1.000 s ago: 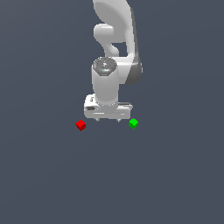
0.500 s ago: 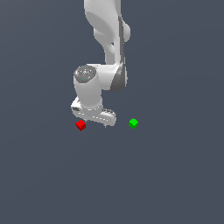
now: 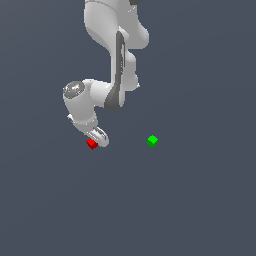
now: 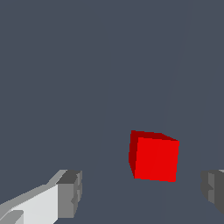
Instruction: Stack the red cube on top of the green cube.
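Observation:
The red cube lies on the dark grey floor at the exterior view's left. The green cube lies apart from it to the exterior view's right. My white gripper hangs right over the red cube, partly covering it. In the wrist view the red cube sits between my two open fingertips, nearer the other finger, and neither finger touches it. My gripper is open and holds nothing. The green cube is out of the wrist view.
The white arm rises above the gripper in the upper middle of the exterior view. The flat dark grey floor spreads all around the two cubes.
The arm has swung toward the exterior view's left, from between the two cubes to over the red cube, and the gripper has turned. Both cubes lie where they were.

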### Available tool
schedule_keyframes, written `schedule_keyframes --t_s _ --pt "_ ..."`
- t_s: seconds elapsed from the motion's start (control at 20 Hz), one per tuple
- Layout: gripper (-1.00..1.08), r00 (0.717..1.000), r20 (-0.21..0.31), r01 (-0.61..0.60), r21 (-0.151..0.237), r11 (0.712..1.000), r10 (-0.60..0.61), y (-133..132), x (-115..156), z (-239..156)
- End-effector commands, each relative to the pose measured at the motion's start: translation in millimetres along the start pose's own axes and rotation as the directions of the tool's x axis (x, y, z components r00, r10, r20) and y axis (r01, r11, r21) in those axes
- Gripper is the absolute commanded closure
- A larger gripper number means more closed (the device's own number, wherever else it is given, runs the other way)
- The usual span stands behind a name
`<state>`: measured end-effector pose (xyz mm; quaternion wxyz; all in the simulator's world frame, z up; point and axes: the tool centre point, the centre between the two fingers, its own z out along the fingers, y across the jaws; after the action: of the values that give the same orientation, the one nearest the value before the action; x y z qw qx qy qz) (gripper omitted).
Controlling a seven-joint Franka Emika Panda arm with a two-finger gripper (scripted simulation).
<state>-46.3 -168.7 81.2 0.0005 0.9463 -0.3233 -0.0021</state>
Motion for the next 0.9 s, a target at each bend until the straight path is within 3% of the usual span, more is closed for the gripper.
schedule_keyframes --t_s 0.0,0.5,0.85 --pt "-0.92 0.998 -0.003 -0.056 0.001 0.998 0.056 14 1 6" --pt "-0.92 0.996 -0.003 -0.089 0.001 0.996 0.089 22 0 16" --pt "-0.92 0.996 -0.003 -0.095 0.002 0.996 0.095 24 -1 47"
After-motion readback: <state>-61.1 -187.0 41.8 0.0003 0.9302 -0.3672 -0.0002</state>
